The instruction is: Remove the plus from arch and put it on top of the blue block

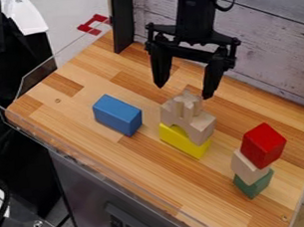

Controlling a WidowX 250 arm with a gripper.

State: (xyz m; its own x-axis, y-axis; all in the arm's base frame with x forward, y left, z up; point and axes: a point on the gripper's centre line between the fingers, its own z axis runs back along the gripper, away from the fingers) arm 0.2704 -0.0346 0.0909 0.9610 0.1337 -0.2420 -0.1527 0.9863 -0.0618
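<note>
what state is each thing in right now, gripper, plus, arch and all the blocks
gripper: open, above the plus
plus: on top of the arch, not yet moved to the blue block
arch: resting on the yellow block
yellow block: under the arch
blue block: lying on the table, apart from the stacks
red block: top of its stack
plain wooden block: middle
green block: bottom

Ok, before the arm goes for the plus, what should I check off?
1. Gripper open: ok.
2. Plus on top of the arch: ok.
3. Fingers at the right depth to straddle the plus: cannot tell from this angle.
4. Plus in the grip: not ok, the fingers are apart.
5. Blue block lying flat: ok.
6. Red block's stack off the route from arch to blue block: ok, it stands on the arch's other side.
</note>
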